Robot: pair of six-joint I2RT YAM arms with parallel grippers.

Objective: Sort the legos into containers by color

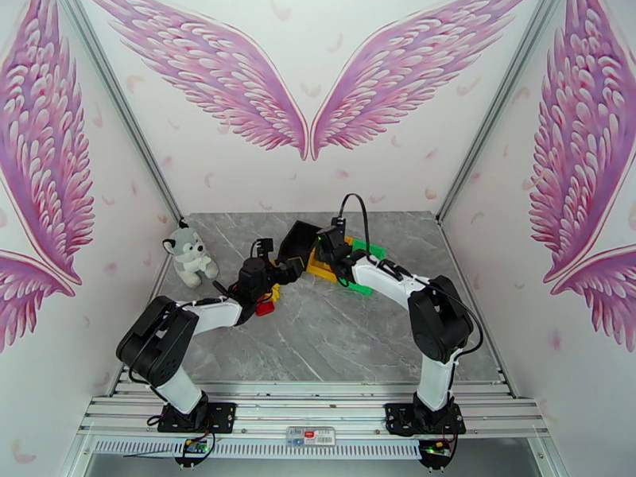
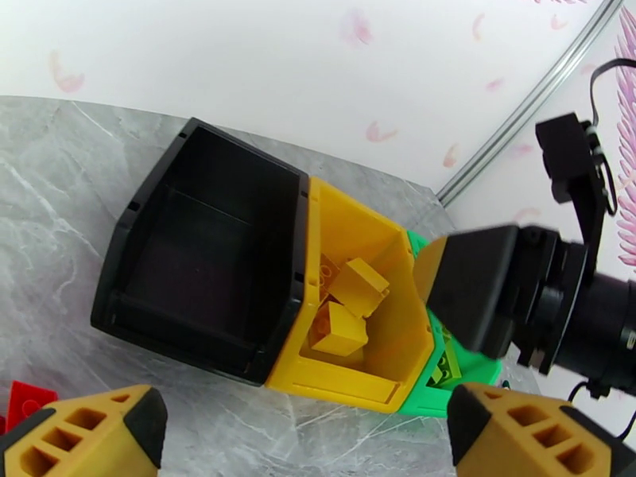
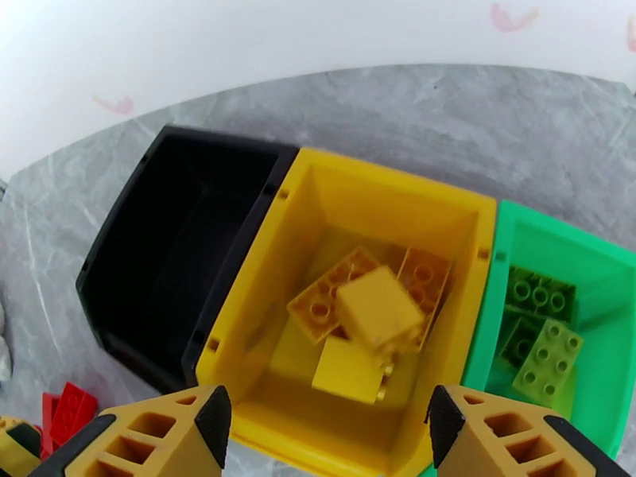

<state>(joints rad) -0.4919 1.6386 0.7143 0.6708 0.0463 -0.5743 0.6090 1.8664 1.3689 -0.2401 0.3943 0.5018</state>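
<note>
Straight beneath the open, empty right claw (image 3: pixel 326 423), seemingly dropping a yellow brick (image 3: pixel 380 310) onto others in the yellow bin (image 3: pixel 397 180). Holding the left claw (image 2: pixel 306 415) wide open beside the red bricks (image 2: pixel 24 399); next, likely closing on one for the black bin (image 2: pixel 207 192).

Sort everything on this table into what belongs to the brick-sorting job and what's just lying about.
Part of the job:
black bin, yellow bin, green bin
yellow bricks, in the yellow bin
green bricks, in the green bin
red bricks, loose beside the black bin

Just lying about:
plush toy, off to the left of the bins
</note>
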